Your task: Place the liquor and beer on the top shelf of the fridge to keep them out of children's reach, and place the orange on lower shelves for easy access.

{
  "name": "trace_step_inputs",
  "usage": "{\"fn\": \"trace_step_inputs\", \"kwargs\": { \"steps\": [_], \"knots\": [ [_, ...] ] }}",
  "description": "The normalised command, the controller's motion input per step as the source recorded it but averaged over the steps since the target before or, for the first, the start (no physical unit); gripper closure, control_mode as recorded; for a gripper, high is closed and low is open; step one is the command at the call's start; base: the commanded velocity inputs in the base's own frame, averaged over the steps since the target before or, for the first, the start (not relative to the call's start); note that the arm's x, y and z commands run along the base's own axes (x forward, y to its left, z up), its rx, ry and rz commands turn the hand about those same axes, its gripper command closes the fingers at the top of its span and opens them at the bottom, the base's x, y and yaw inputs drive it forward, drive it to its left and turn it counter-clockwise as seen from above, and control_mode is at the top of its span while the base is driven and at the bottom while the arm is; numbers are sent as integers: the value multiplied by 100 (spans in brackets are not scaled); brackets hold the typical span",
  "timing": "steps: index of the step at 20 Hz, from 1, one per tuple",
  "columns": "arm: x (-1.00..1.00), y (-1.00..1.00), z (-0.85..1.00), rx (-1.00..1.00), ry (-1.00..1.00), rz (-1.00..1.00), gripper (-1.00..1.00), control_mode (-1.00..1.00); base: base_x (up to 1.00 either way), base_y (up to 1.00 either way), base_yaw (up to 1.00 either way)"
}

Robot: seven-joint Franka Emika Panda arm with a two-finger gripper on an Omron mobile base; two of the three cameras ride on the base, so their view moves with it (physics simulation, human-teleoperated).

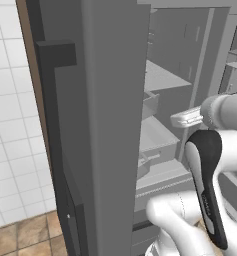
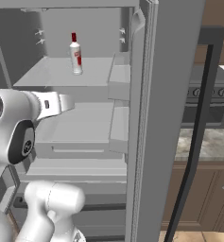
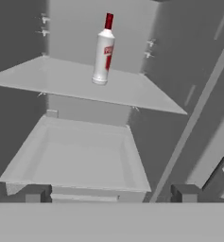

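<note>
White liquor (image 3: 104,52) bottle, red cap and red label mark: stands upright on the top shelf (image 3: 61,80), upper centre of the hand view, upper left of the right base view. Judged rigid, smooth, likely slippery and breakable, top-heavy if tipped; best grasped round the straight body below the neck, not the cap. Fridge (image 2: 146,118): door open, grey bin (image 3: 80,160) below the shelf. Gripper (image 3: 108,196): fingers spread wide, grasping nothing, well apart from the bottle.
</note>
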Motion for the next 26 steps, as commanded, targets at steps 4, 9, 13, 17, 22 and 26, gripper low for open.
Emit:
{"fn": "trace_step_inputs", "kwargs": {
  "steps": [4,9,13,17,22,26],
  "knots": [
    [-36,0,0,0,9,-14,-100,-100,0,0,0],
    [-19,-5,0,0,3,-4,-100,100,-37,-19,-4],
    [0,0,0,0,0,0,-100,100,-73,-55,-4],
    [0,0,0,0,0,0,-100,100,-92,-71,0],
    [0,0,0,0,0,0,-100,100,-83,-81,0],
    [0,0,0,0,0,0,-100,100,-19,-100,-1]
  ]
}}
